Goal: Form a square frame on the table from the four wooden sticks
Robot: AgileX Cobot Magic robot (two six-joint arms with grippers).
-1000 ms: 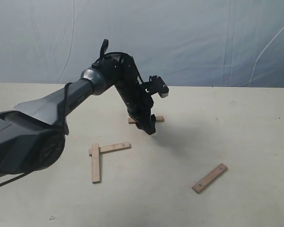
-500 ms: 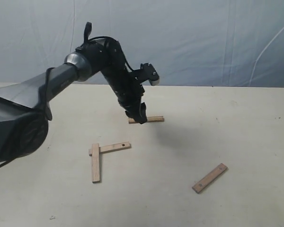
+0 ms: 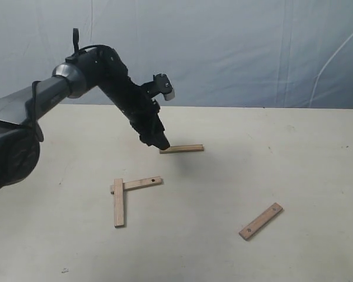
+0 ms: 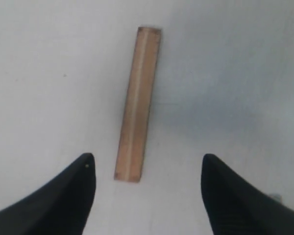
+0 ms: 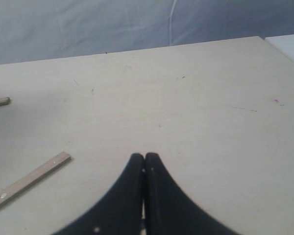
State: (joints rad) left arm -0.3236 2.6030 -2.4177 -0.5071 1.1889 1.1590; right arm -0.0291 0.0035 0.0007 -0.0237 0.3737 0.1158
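Two sticks point(image 3: 118, 205): laid as an L.
Far stick point(image 3: 182, 148): beyond the L, by the wide-spread, empty left gripper point(image 3: 162, 144).
Right gripper point(image 5: 144, 157): closed, empty.
Risk: far stick skewed if clipped by a finger.

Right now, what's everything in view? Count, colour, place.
L-pair sticks: two, light brown, ends overlapping, table's left-centre.
far stick: one, light brown, mid-table towards the back, apart from the others.
right stick: one, light brown, front right, angled, alone.
table: one, pale beige, under everything.
backdrop cloth: one, blue-grey, behind table.
left tool: one, black, open, over far stick's end.
right tool: one, black, shut, above the table.
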